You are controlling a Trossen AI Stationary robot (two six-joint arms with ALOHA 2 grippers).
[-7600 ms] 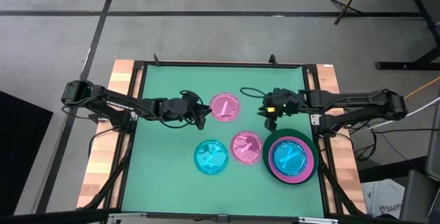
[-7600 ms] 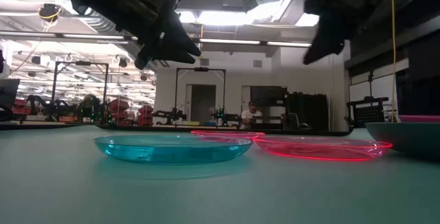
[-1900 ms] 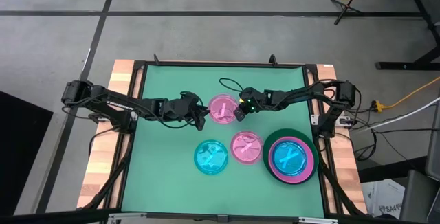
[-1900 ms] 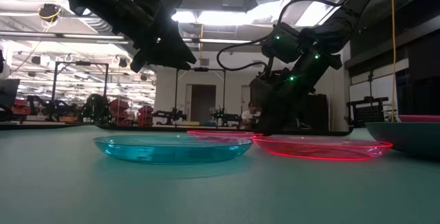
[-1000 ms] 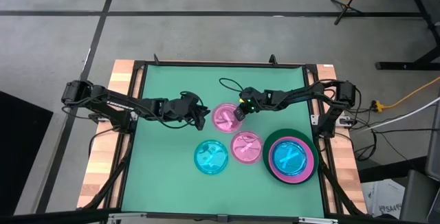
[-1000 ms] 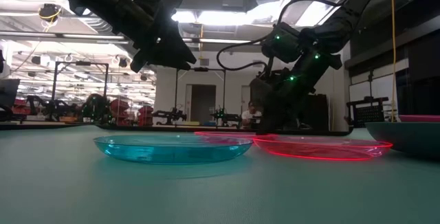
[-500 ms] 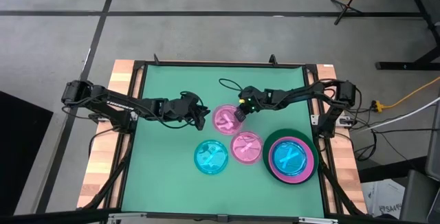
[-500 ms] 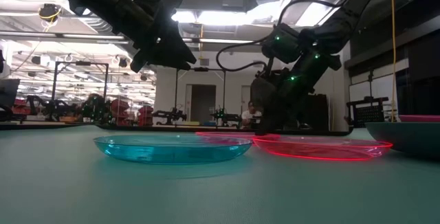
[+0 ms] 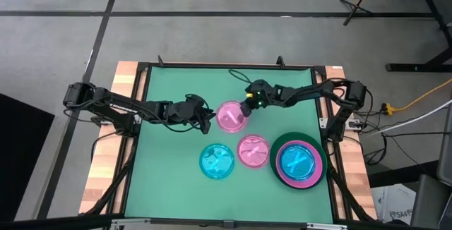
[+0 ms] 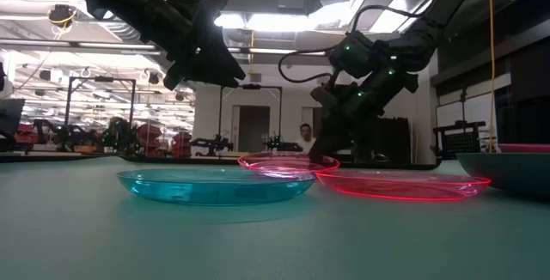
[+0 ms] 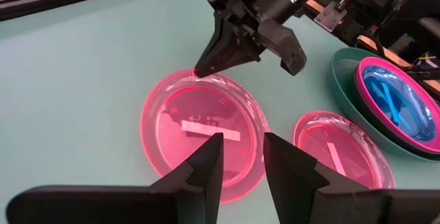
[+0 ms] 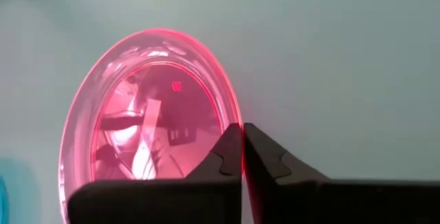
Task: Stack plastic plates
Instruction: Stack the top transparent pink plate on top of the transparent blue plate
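A small translucent pink plate [image 9: 231, 116] sits at the table's middle, and my right gripper [image 9: 246, 108] is shut on its far-right rim. My left gripper [image 9: 210, 122] hovers open just left of that plate, its fingers [image 11: 206, 162] beside the plate's left edge. Another pink plate [image 9: 253, 151] and a cyan plate [image 9: 217, 161] lie flat on the table nearer the front. On the right a large dark green plate [image 9: 277, 156] carries a hot pink plate [image 9: 284, 178] with a cyan plate [image 9: 299, 161] on top. No dark grey plate shows. My right gripper pinches the pink plate's rim [image 12: 231, 110] between its two fingers, at the plate's far-right edge [image 11: 201, 77]. The fingers slant down from the table's far-right side. The plate [image 10: 288, 163] is raised off the mat on the held side and tilted.
The mat's wooden borders [image 9: 124, 82] and black frame run along both sides. Bare green mat [image 9: 169, 173] lies to the left and along the far edge. The stack on the right stands close to the right arm's base [image 9: 332, 128].
My right gripper has come down and moved left to the pink plate's rim, shut on it and risen a little. The plate has come up off the mat with it and shifted slightly toward the far edge. My left arm has kept still.
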